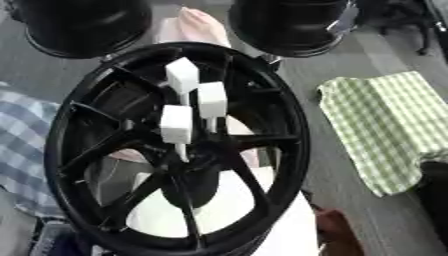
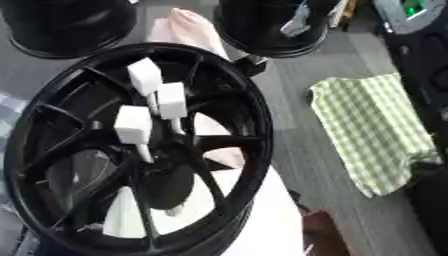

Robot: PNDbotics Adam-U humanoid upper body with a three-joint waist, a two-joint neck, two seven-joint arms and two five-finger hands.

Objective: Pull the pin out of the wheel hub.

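The black wheel hub fills the middle of both views, face up and tilted, its thin spokes running from the rim to a dark centre. Three white pins stand up from around that centre, each with a blocky white head on a thin white stem. The farthest pin is toward the far rim, the middle pin is just right of and below it, and the nearest pin is lowest, its stem reaching down to the centre. All three are seated in the hub and their heads stand close together without touching.

Only a fingertip of the right hand shows, in front of the far right wheel, so I cannot tell how the fingers are set. A dark shape at the right edge may be part of the right arm, but it is too unclear to say.

The hub rests on a white surface seen through the spokes, and a pale pinkish shape runs under its far rim. Two more black wheels stand beyond it. A green checked cloth lies on the grey floor to the right, well apart from the hub, and a blue checked cloth lies at the left edge.
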